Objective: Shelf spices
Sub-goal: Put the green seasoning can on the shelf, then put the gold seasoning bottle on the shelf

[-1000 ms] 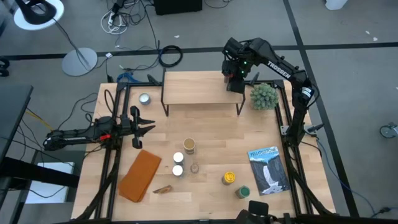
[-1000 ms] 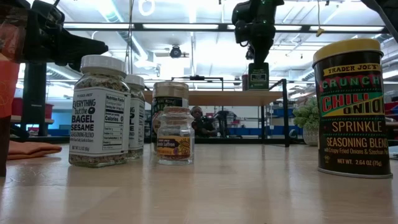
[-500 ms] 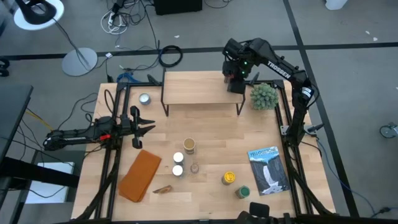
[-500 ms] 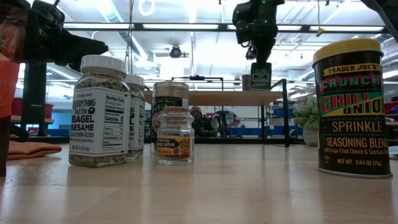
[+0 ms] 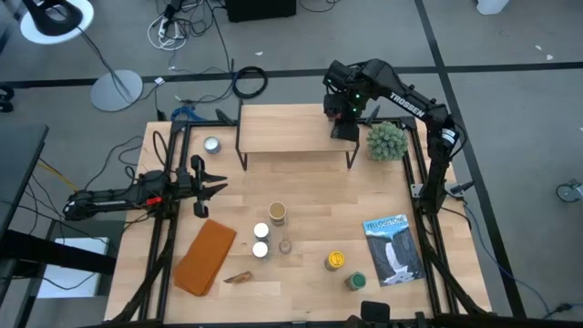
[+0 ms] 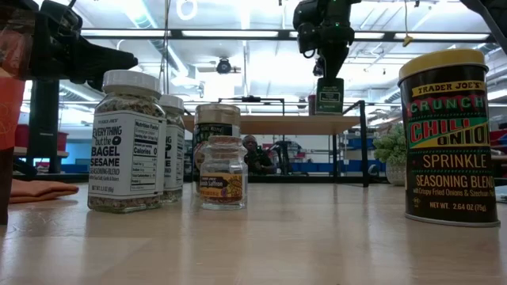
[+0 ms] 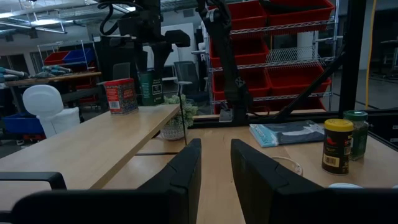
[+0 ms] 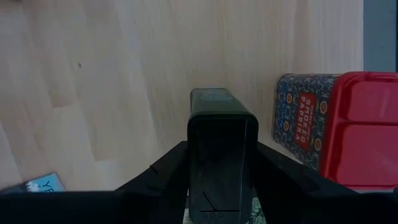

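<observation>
The right gripper (image 8: 221, 163) is up at the far right end of the shelf (image 5: 291, 129), closed on a dark green tin (image 8: 219, 144) that it holds upright by the sides, just above the wooden top. Right beside that tin, on the shelf, stands a red-topped paprika tin (image 8: 323, 127). Off the shelf's right end sits a spiky green plant ball (image 5: 385, 139).

Out on the desk (image 5: 310, 196), nearer the front, the other spices stand loose: two white-capped bagel seasoning jars (image 5: 260, 240), a tan-lidded jar (image 5: 277, 213), a small glass jar (image 5: 285, 245), a yellow-topped can (image 5: 336, 261) and a green-topped one (image 5: 356, 281). A blue booklet (image 5: 393, 248) lies to their right, an orange cloth (image 5: 206, 256) to their left, and a flat round silver tin (image 5: 212, 144) sits near the shelf's left end.

The left gripper (image 5: 215, 187) hangs at the desk's left edge, its fingers (image 7: 186, 174) a narrow gap apart with nothing between them.
</observation>
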`<state>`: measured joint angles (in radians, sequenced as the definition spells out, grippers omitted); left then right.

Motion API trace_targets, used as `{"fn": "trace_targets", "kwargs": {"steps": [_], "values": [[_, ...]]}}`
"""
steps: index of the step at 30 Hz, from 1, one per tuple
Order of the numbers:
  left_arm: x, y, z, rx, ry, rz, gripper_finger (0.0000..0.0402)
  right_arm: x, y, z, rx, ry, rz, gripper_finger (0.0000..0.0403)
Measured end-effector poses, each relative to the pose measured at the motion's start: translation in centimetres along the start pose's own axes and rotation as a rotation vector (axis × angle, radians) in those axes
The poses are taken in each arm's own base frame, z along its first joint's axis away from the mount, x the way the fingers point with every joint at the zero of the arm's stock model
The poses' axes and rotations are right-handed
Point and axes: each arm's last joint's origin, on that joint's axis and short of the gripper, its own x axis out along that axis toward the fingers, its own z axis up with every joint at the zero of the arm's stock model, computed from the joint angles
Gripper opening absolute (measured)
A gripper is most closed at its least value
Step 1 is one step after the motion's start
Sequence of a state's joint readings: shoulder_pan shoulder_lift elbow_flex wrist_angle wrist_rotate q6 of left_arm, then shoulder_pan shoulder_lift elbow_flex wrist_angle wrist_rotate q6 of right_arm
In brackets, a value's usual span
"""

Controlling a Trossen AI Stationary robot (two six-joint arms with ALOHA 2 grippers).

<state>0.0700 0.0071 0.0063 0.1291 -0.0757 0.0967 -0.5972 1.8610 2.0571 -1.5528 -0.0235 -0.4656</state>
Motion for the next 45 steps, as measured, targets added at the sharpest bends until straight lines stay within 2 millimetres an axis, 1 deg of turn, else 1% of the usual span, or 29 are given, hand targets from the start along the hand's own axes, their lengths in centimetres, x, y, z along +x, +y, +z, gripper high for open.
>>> {"fn": "trace_targets", "kwargs": {"steps": [5,20,31,37,41,45], "values": [[0.0,0.0,0.0,0.000,0.000,0.000,0.0092,0.0,0.0,0.0,0.000,0.002,0.001,0.0166],[0.0,0.0,0.0,0.000,0.000,0.000,0.0092,0.0,0.0,-0.1,0.017,0.006,0.003,0.0217],[0.0,0.0,0.0,0.000,0.000,0.000,0.0092,-0.1,-0.1,-0.2,0.020,0.004,0.001,0.0236],[0.0,0.0,0.0,0.000,0.000,0.000,0.0092,-1.7,0.0,-1.1,0.032,-0.033,-0.024,0.0248],[0.0,0.0,0.0,0.000,0.000,0.000,0.0092,-3.5,0.4,-2.2,0.049,-0.078,-0.048,0.0258],[0.0,0.0,0.0,0.000,0.000,0.000,0.0092,-5.7,1.1,-3.5,0.117,-0.147,-0.051,0.0265]]}}
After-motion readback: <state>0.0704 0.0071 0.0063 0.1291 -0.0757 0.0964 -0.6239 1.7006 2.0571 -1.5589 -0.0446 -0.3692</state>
